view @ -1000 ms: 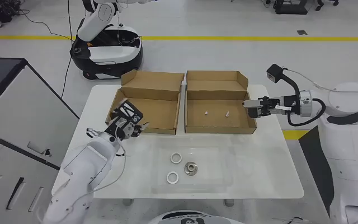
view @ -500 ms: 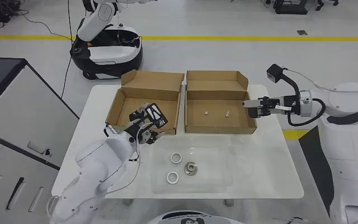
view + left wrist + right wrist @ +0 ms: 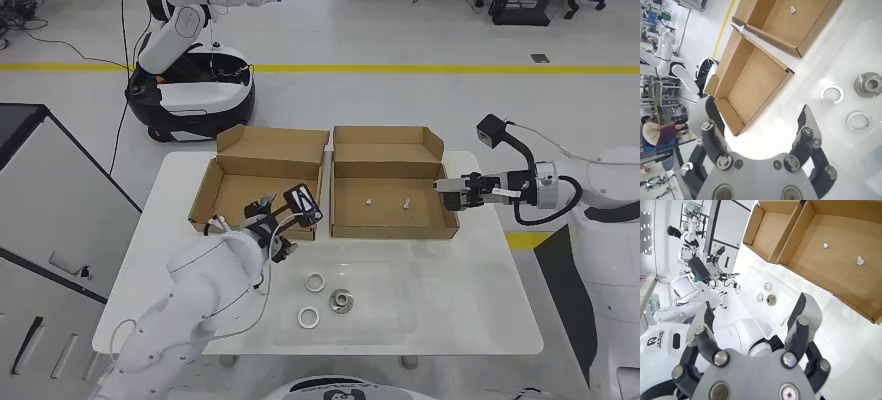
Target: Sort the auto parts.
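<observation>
- Tray (image 3: 395,325): holds flange (image 3: 341,299) and two rings (image 3: 315,282).
- Left tool (image 3: 758,108): wide, empty, just off tray's far-left corner; nearer arm.
- Right tool (image 3: 440,186): wide, empty, well apart from tray.
- Rings lie tray-inward of left tool.

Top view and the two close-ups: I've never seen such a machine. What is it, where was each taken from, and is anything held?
It is a two-armed robot at a white table. The top view looks down from above its arms; the others come from a camera on each wrist, showing the left pincer and right pincer, both open and holding nothing. On the table stand a left cardboard box and a right cardboard box with two small bolts inside. Nearer the robot, a clear tray holds two metal rings and a flanged metal hub.
</observation>
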